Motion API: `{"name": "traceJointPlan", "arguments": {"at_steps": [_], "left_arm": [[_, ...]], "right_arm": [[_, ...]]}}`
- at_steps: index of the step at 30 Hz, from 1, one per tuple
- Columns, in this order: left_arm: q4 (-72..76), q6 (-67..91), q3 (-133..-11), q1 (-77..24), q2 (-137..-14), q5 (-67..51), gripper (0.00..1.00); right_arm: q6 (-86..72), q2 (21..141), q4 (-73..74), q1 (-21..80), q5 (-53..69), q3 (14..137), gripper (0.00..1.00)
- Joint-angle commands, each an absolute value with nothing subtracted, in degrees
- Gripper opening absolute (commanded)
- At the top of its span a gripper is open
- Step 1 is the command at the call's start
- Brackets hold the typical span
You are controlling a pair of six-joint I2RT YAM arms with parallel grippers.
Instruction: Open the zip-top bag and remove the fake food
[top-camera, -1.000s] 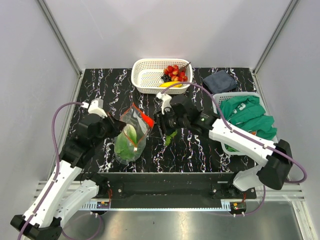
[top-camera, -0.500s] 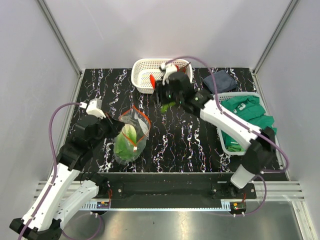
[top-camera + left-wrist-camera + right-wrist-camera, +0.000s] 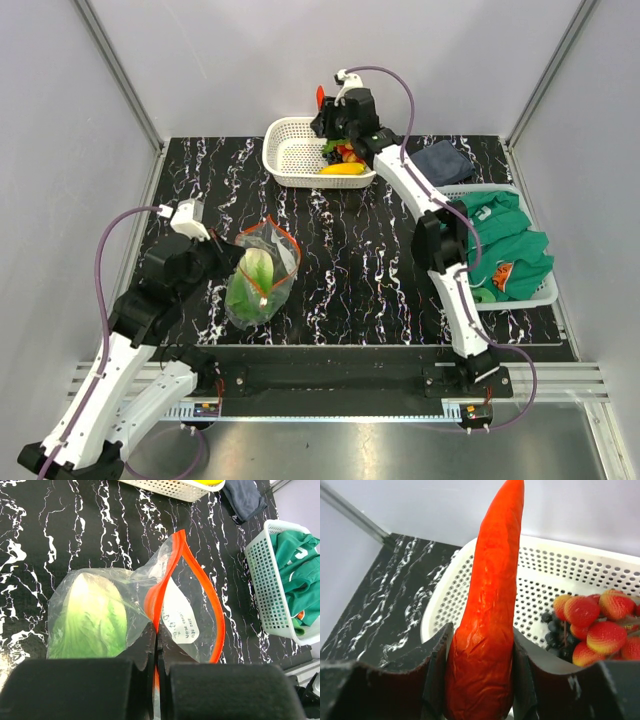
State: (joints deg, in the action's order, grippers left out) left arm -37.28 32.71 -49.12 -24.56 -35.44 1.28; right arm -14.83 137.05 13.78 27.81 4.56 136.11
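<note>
A clear crinkly plastic zip-top bag lay left of centre on the black marbled tabletop, with a leafy green toy lettuce inside. At the back stood a white lattice basket holding red toy strawberries, a dark grape bunch and a yellow banana. The right jaws held a red toy pepper above it. A folded dark cloth lay to the right. In front of that, a second white basket held a green cloth.

red pepper base hidden in right end effector, zip-top bag edge behind left end effector
</note>
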Motion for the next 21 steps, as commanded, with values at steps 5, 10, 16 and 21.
{"name": "traceJointPlan", "arguments": {"at_steps": [5,10,16,21], "left_arm": [[-35.3,32.1,-53.0,-24.6,-36.5,-1.2,0.00],[-34.4,32.0,-52.1,-24.7,-37.8,-1.4,0.00],[-33.5,32.2,-51.7,-24.7,-38.5,-1.1,0.00],[-33.2,32.6,-51.3,-24.7,-38.8,-0.4,0.00]], "right_arm": [[-16.0,151.7,16.6,24.2,8.3,154.1,0.38],[-14.7,152.7,16.4,24.0,8.1,153.9,0.54],[-14.5,152.4,17.0,24.0,8.3,153.8,0.87],[-14.5,146.6,20.3,24.1,8.4,151.6,0.94]]}}
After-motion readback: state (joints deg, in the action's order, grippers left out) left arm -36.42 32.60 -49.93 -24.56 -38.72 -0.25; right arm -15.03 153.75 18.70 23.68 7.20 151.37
